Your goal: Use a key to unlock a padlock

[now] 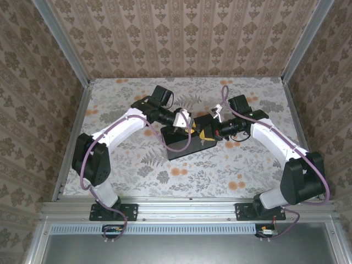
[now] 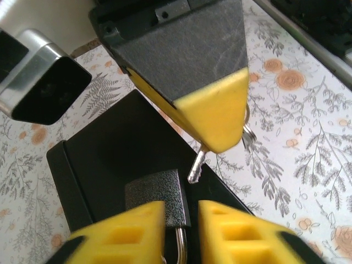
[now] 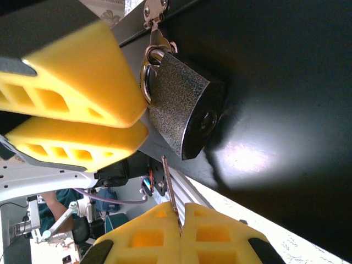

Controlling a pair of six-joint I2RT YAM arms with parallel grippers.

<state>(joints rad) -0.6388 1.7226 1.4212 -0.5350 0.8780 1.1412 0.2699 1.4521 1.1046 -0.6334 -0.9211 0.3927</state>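
we see right fingers (image 3: 148,236) clamped on tiny thin silver key (image 3: 171,187) | key tip just beside dark grey textured metal padlock (image 3: 184,104), short of keyhole | left fingers (image 2: 126,231) apart, straddling padlock's shackle end | padlock hangs from hasp (image 3: 154,16) of black box (image 1: 181,146) on floral-print desk (image 1: 220,170)

White-and-black arms (image 1: 272,140) trail purple cables (image 1: 83,179), with yellow, seemingly foam, recessed fingertips (image 3: 82,60).
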